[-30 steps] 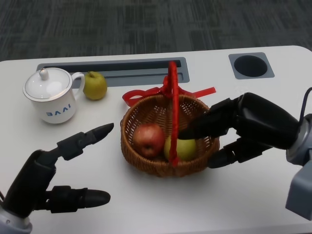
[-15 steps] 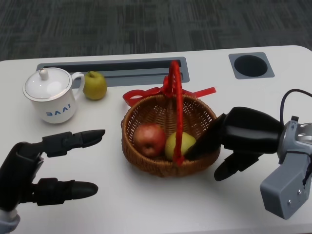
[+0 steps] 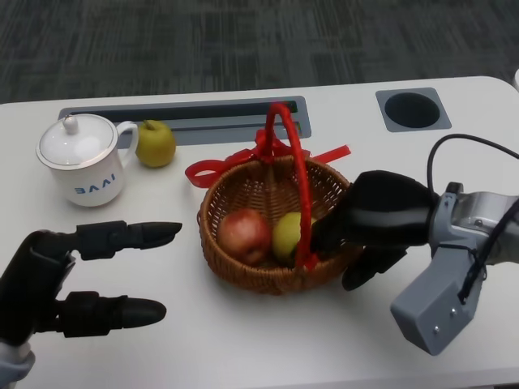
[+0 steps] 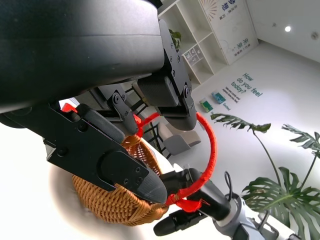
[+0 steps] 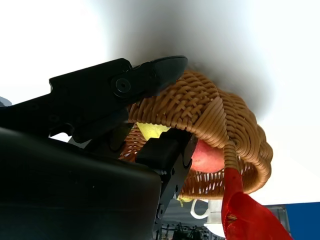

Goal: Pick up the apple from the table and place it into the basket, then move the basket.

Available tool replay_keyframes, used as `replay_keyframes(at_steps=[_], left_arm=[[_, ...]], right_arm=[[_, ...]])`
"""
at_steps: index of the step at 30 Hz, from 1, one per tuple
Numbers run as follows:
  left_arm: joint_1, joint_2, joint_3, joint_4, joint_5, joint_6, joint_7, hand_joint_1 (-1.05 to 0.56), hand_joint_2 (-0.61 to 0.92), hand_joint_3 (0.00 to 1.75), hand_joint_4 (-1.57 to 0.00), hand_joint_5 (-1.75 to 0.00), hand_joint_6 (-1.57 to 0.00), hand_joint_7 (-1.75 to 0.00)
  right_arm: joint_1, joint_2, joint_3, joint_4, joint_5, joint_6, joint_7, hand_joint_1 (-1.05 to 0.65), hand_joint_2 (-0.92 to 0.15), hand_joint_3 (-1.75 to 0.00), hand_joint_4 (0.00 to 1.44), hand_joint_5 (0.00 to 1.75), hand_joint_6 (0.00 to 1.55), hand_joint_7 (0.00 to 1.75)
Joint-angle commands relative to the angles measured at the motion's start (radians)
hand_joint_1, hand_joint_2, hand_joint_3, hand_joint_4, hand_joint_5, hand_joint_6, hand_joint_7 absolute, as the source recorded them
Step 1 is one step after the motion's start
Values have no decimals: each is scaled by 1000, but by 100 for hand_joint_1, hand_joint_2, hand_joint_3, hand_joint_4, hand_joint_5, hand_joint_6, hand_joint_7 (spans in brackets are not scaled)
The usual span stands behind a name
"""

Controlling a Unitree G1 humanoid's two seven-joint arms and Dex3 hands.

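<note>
A wicker basket [image 3: 216, 247] with a red handle [image 3: 302, 182] stands mid-table. Inside lie a red apple [image 3: 243, 235] and a green apple [image 3: 288, 235]. My right hand [image 3: 379, 215] grips the basket's right rim, its fingers inside by the green apple and its thumb outside the wall. The right wrist view shows that pinch on the woven rim [image 5: 200, 107], with the red apple [image 5: 207, 157] behind it. My left hand [image 3: 69, 284] hovers open to the left of the basket, touching nothing. In the left wrist view the basket [image 4: 107, 202] lies beyond the left hand's fingers [image 4: 105, 165].
A white lidded mug [image 3: 81, 158] stands at the back left with a green fruit [image 3: 156, 143] beside it. A grey slot [image 3: 186, 113] and a round recess [image 3: 411, 109] sit along the table's far side. Red ribbon ends [image 3: 207, 170] trail behind the basket.
My right hand came down over the basket's right rim, its forearm swinging round. The basket turned slightly, its ribbon shifting left. My left hand rose a little.
</note>
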Motion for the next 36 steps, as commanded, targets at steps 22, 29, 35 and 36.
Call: replay_keyframes(at_steps=[22,29,35,36], left_arm=[[10,-27,25,-17,6,0,20,-55,73,0,-100,-2,-90,-1],[5,-27,28,-6,13,-8,22,-54,72,0,-101,-2,-91,-1],[11,-28,35,3,14,-26,21,-55,73,0,-102,-2,-91,-1],[13,-29,37,2,17,-29,22,-55,73,0,-102,-2,-91,-1]], right_arm=[[-38,16,-3,117,106,140,-26,-25,-90,-4,117,7,91,1],[-55,13,-48,156,139,258,46,-31,-92,-18,115,6,90,1],[-76,27,-51,190,132,416,82,-32,-92,-14,114,4,91,1],[-79,32,-56,194,138,439,99,-32,-92,-14,115,5,91,1]])
